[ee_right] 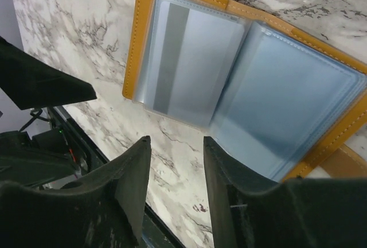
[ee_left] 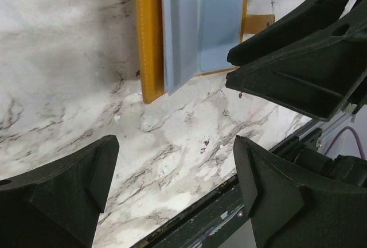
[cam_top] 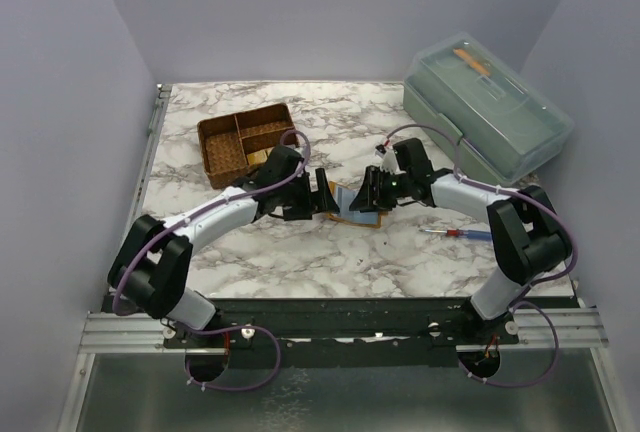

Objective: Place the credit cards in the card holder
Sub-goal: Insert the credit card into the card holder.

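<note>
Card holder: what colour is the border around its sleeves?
The card holder has an orange-tan leather border with pale stitching, clearest in the right wrist view.

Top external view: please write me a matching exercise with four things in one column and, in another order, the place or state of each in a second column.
Column one
1. card holder
2. woven basket
3. lidded plastic box
4. left claw

Column two
A. at the far right, with a clear lid
B. open, with nothing between its fingers
C. lying open in the middle of the view
D. at the far left, divided into compartments

Right pairs: 1-C, 2-D, 3-A, 4-B
</note>
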Action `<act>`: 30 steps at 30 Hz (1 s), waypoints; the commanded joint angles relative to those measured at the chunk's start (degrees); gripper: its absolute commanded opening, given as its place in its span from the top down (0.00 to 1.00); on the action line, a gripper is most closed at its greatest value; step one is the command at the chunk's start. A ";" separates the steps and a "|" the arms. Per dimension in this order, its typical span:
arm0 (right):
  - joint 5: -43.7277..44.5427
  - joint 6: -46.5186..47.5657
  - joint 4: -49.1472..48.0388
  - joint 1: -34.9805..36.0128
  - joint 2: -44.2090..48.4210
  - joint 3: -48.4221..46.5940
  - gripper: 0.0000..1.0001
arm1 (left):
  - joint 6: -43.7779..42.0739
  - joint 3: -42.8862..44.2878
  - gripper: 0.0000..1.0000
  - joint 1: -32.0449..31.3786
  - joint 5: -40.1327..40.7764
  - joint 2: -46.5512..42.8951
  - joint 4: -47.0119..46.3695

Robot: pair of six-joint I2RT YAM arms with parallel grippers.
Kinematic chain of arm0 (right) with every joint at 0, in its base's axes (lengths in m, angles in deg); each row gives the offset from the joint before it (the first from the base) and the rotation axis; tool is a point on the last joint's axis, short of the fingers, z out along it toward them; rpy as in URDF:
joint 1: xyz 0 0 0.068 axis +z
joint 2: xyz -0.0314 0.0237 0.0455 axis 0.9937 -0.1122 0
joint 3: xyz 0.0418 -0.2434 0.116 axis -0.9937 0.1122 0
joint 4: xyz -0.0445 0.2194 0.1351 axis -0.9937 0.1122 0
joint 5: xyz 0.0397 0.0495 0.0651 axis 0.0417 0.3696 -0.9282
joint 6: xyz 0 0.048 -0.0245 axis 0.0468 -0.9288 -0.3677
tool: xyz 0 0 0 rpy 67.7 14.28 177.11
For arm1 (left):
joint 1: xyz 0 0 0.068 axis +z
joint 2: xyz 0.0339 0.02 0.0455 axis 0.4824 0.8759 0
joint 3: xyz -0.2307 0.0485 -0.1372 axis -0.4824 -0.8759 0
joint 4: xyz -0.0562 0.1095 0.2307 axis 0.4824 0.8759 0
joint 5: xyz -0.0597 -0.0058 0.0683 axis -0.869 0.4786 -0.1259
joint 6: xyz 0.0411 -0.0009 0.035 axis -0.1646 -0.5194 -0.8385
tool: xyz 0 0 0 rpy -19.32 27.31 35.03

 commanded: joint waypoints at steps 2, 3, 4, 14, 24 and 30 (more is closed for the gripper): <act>1.21 1.49 -0.11 -0.89 1.40 1.69 0.64 | -0.87 4.18 0.12 -3.26 1.16 4.87 -2.99; 1.00 1.51 -0.35 -0.96 1.09 1.62 0.67 | -0.91 4.42 0.12 -3.40 1.87 5.54 -3.19; 0.67 1.53 -0.74 -0.92 0.67 1.54 0.71 | -1.06 4.60 0.12 -3.49 2.56 6.28 -3.36; -0.43 2.24 -1.84 -0.97 -2.98 0.47 0.76 | -2.89 8.72 0.30 -3.33 9.77 16.90 -3.58; 4.29 4.38 0.61 -1.81 -2.97 1.10 0.77 | -2.37 8.63 0.75 -3.35 11.21 22.91 -3.67; 5.88 5.09 2.23 -1.86 -1.96 1.34 0.77 | -2.37 8.20 0.80 -3.37 9.43 22.77 -4.08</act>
